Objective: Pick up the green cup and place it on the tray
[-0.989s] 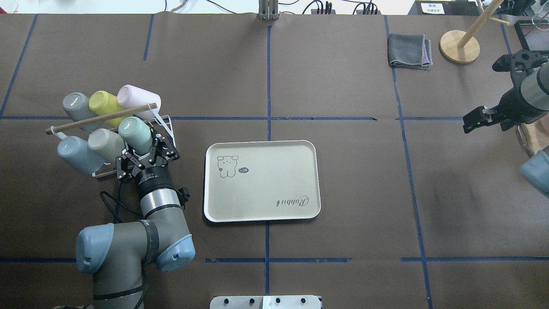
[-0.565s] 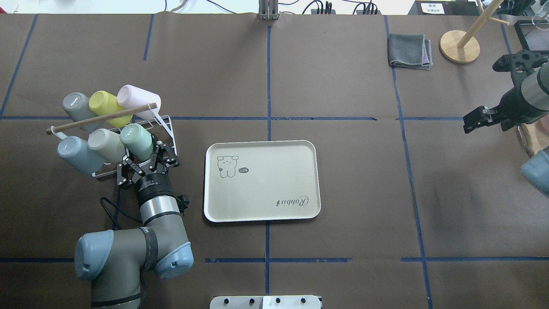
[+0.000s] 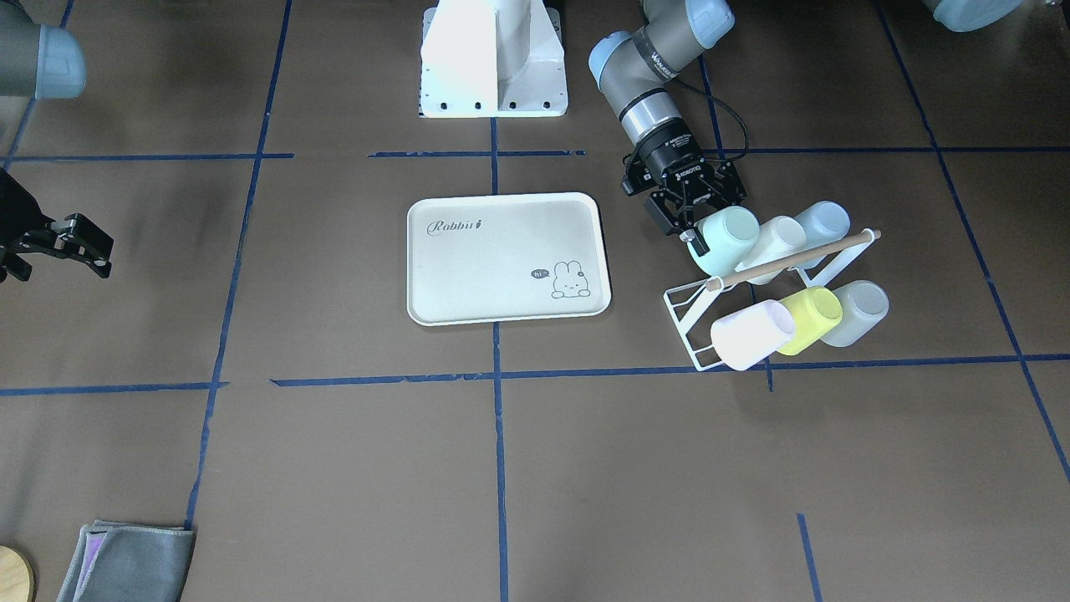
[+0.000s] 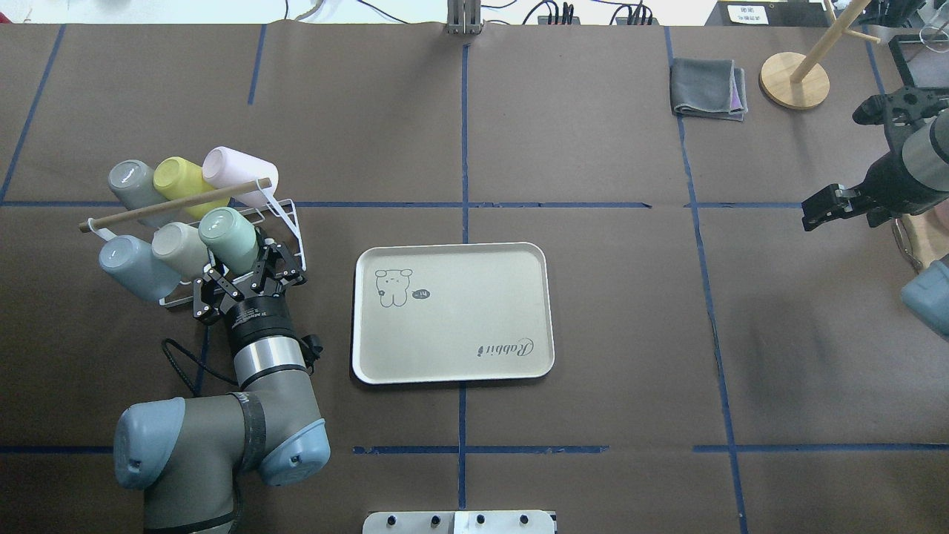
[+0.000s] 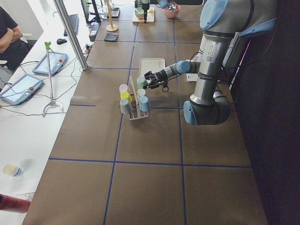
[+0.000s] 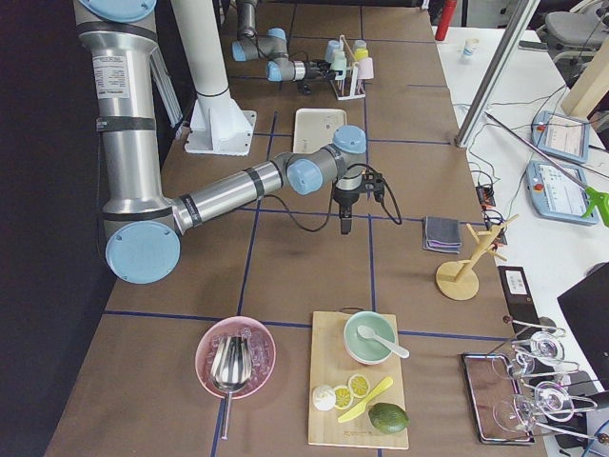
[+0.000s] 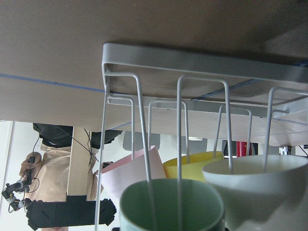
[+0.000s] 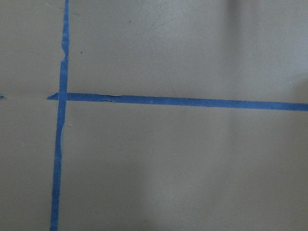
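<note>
The green cup (image 4: 226,233) lies tilted on the white wire rack (image 4: 285,216), at the end of the front row nearest the tray. My left gripper (image 4: 248,265) is around the cup, its fingers closed on the sides; it also shows in the front-facing view (image 3: 690,226). In the left wrist view the cup's rim (image 7: 171,209) still has a rack wire inside it. The cream tray (image 4: 460,319) with the bunny drawing lies flat just right of the rack, with nothing on it. My right gripper (image 4: 814,211) hangs open and empty over the table's far right.
The rack also holds a pale blue cup (image 4: 133,263), a beige cup (image 4: 182,248), and grey, yellow (image 4: 182,178) and pink cups behind a wooden dowel (image 4: 170,205). A folded grey cloth (image 4: 708,87) and a wooden stand (image 4: 793,80) sit back right.
My left arm has drawn back and to the left, and the green cup has shifted slightly with the gripper. The right arm has not moved.
</note>
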Tool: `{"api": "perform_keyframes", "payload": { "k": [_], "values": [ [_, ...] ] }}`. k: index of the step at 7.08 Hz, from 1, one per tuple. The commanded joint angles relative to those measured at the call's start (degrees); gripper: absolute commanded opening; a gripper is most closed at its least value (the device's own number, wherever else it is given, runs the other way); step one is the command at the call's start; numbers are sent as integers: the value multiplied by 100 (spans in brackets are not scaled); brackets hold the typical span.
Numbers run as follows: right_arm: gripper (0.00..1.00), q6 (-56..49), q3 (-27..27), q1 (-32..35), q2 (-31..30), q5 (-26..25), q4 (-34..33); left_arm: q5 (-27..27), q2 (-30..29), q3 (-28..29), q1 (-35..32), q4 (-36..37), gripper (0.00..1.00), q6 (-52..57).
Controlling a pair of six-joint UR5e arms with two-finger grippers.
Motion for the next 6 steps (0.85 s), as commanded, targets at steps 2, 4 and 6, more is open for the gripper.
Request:
{"api": "perform_keyframes", "payload": {
  "k": [2, 4, 6],
  "values": [
    [100, -12, 0, -9, -26, 7, -3, -7, 18, -275, -18, 148, 36, 0],
    [100, -12, -8, -9, -18, -2, -3, 2, 236, -862, -44, 409, 34, 9],
    [100, -3, -8, -9, -9, 7, -3, 2, 325, -1040, -114, 447, 32, 26]
  ]
}}
